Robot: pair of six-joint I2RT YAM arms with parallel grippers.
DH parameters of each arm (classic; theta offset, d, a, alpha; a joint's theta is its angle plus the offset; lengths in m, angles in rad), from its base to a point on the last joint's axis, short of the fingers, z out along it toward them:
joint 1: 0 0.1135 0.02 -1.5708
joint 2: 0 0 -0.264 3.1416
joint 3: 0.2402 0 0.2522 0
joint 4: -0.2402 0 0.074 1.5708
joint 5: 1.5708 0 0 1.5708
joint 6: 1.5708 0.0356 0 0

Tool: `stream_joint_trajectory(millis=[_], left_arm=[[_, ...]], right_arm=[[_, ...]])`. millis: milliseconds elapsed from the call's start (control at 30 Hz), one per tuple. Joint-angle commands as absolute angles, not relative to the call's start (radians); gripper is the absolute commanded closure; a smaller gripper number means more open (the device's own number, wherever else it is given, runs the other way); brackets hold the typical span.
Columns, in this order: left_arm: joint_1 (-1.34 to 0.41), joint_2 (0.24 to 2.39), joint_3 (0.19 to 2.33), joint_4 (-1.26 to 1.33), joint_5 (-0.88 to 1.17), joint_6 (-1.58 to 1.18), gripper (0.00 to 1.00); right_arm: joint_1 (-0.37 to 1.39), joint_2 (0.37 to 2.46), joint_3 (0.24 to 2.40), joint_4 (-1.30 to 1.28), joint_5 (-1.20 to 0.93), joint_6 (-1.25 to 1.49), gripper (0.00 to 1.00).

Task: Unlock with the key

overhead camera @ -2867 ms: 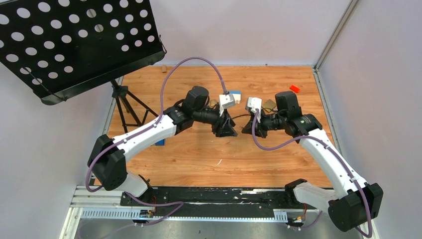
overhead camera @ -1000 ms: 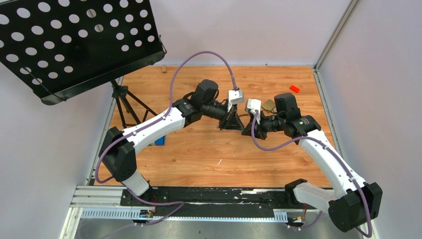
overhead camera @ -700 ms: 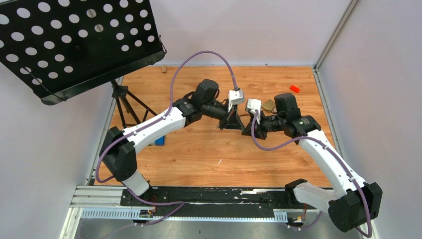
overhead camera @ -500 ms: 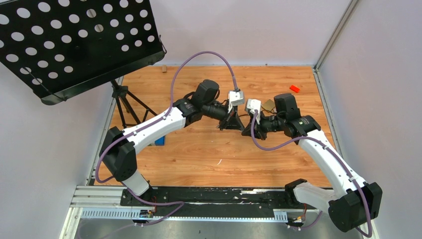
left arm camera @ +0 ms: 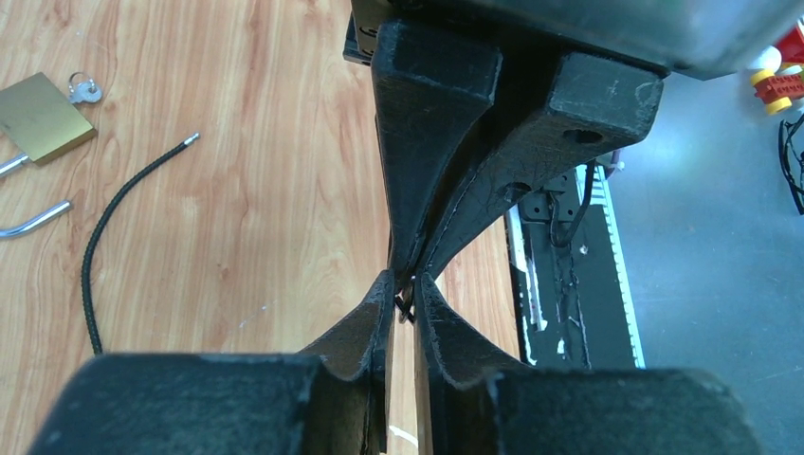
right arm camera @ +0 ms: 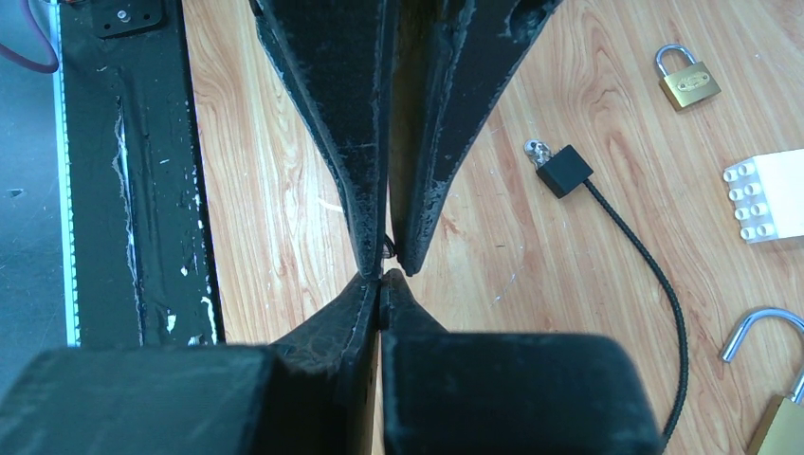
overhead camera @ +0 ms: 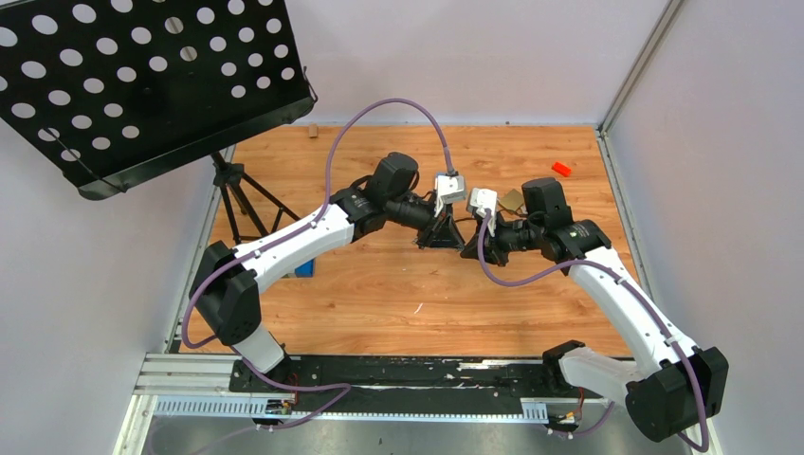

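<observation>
Wood table (overhead camera: 398, 313), above its middle: left gripper (left arm camera: 404, 289) & right gripper (right arm camera: 381, 282) tip to tip, off the surface. Pinched tight between right fingers: thin dark sliver, prob. the key (left arm camera: 405, 308). Around same sliver w/ a slit of gap: left fingers; can't tell if gripping. Lying on the wood nearby: brass padlock (left arm camera: 38, 118), black cable (left arm camera: 95, 237), small brass padlock (right arm camera: 689, 81), white block (right arm camera: 768, 194).
</observation>
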State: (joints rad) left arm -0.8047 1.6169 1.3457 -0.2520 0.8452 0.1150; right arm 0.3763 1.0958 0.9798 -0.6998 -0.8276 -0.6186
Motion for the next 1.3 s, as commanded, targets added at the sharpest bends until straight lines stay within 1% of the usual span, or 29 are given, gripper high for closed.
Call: stream_joint_trajectory(millis=[0,367,733,800,900,967,1133,1200,1267], left_arm=[[-0.808,1.591,1.34,-0.301,0.837,0.138,0.84],[-0.808,1.604,1.359,-0.371,0.833,0.191,1.0],[-0.808,1.567,1.32,-0.333,0.817,0.177,1.0],[-0.806,1.553,1.313,-0.33,0.805,0.18,1.0],[-0.796,1.531,1.304,-0.328,0.799,0.185,1.0],[-0.783,1.52,1.298,-0.328,0.799,0.182,1.0],[-0.752,1.487,1.274,-0.299,0.791,0.158,1.0],[-0.744,1.474,1.272,-0.299,0.783,0.159,1.0],[-0.732,1.454,1.268,-0.311,0.77,0.169,1.0]], right_arm=[[0.369,1.074,1.008,-0.655,-0.841,-0.612,1.0],[0.37,1.077,1.039,-0.675,-0.822,-0.611,1.0],[0.37,1.082,1.036,-0.665,-0.808,-0.606,1.0],[0.37,1.077,1.027,-0.654,-0.797,-0.602,0.98],[0.37,1.07,1.011,-0.636,-0.774,-0.592,0.88],[0.37,1.068,1.004,-0.63,-0.763,-0.594,0.77],[0.37,1.064,0.994,-0.622,-0.746,-0.599,0.54],[0.37,1.067,0.992,-0.618,-0.73,-0.601,0.5],[0.369,1.072,0.99,-0.612,-0.71,-0.601,0.48]])
